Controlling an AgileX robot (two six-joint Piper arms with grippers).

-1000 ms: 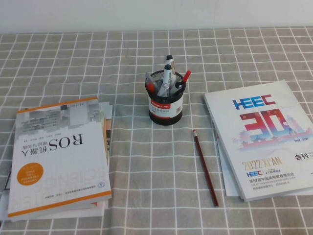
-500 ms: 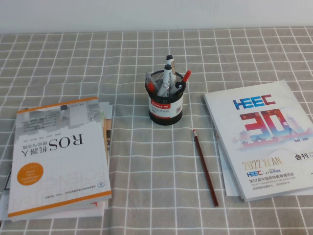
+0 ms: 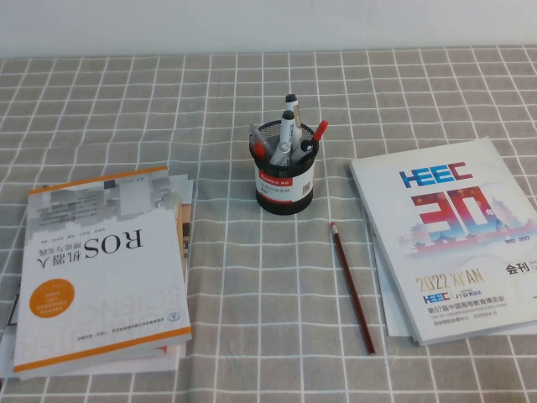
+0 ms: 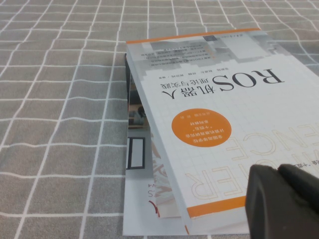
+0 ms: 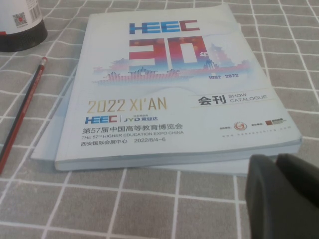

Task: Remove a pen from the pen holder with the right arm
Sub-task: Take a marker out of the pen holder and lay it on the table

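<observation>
Pens [image 3: 288, 133]: in pen holder [image 3: 284, 183], mid-table; long axes near upright, caps up, red one leaning right.
Around: red pencil [image 3: 352, 287] flat, near holder on its right; ROS book [image 3: 101, 260] left, HEEC catalogue [image 3: 453, 235] right.
Right gripper [image 5: 279, 191]: by catalogue's near edge, claw closed, empty; wrist view only.
Left gripper [image 4: 279, 196]: over ROS book, claw closed, empty; wrist view only.

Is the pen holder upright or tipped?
Upright: the black mesh pen holder stands on its base, pens poking up. Left gripper hangs over the white ROS book, right gripper near the HEEC catalogue.
</observation>
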